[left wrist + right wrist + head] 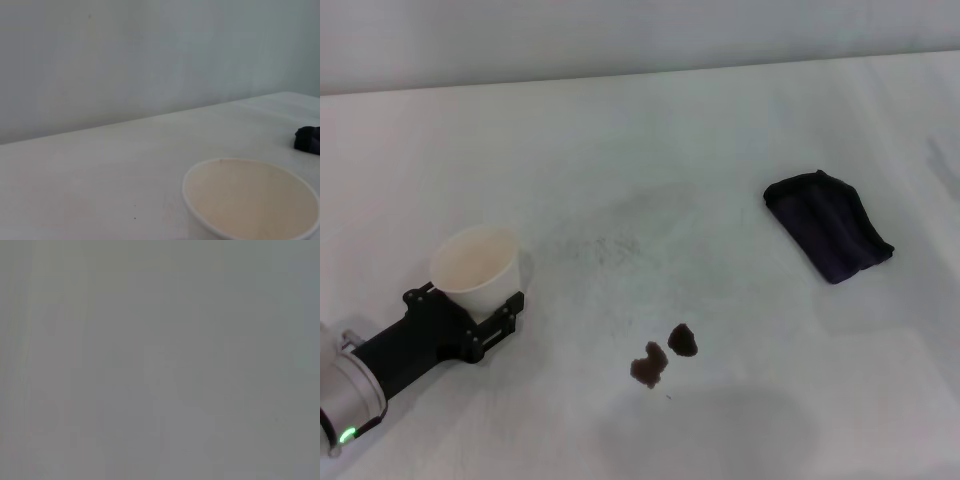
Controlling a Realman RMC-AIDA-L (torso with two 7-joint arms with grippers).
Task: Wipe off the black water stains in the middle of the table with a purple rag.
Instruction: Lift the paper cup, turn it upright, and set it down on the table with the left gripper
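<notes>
The two black water stains, one (pixel 648 368) and the other (pixel 683 340), lie close together on the white table (pixel 650 140), near its front middle. The purple rag (pixel 828 225) lies bundled at the right, well apart from the stains; its edge also shows in the left wrist view (pixel 307 138). My left gripper (pixel 467 303) is at the front left, its fingers closed around the lower part of an upright white paper cup (pixel 475 265). The cup's rim fills the near part of the left wrist view (pixel 250 200). My right gripper is out of view; the right wrist view shows only plain grey.
Faint grey speckled smudges (pixel 605 248) lie on the table between the cup and the rag. The table's far edge (pixel 640 75) meets a pale wall.
</notes>
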